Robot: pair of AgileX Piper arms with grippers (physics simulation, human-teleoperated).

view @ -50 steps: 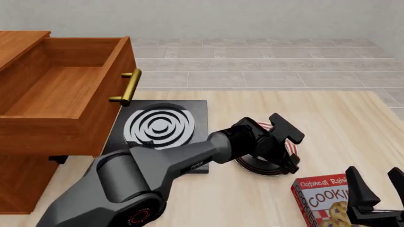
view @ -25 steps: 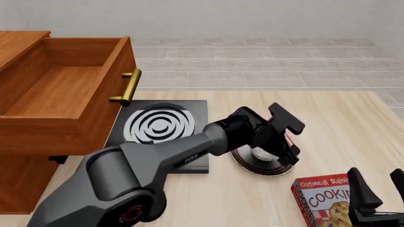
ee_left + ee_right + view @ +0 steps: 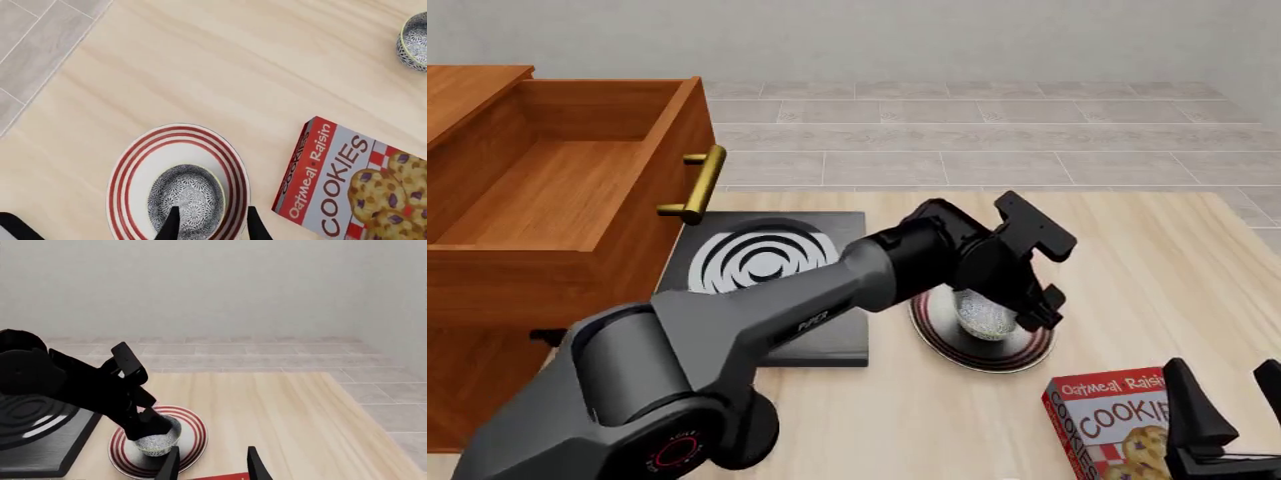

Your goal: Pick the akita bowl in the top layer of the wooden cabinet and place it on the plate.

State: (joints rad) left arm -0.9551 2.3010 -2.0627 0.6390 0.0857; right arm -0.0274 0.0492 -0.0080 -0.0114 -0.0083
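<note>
The akita bowl (image 3: 187, 199) (image 3: 985, 316) (image 3: 157, 439) stands upright inside the red-ringed plate (image 3: 131, 170) (image 3: 941, 343) (image 3: 192, 434) on the table. My left gripper (image 3: 213, 227) (image 3: 1010, 297) (image 3: 143, 419) hovers just above the bowl, open, with one finger over the bowl and the other over the plate's rim. The wooden cabinet (image 3: 481, 400) is at the left, and its top layer (image 3: 547, 190) is pulled out with nothing in it. My right gripper (image 3: 213, 467) (image 3: 1228, 425) stands open at the near right, holding nothing.
A black slab with grey-white rings (image 3: 761, 266) lies between cabinet and plate. A cookies box (image 3: 353, 185) (image 3: 1110, 420) lies just beside the plate, close to the right gripper. Another patterned bowl (image 3: 413, 40) sits farther off on the table.
The left gripper has risen off the plate and shifted slightly back, uncovering the bowl that now rests there. The right arm has barely moved.
</note>
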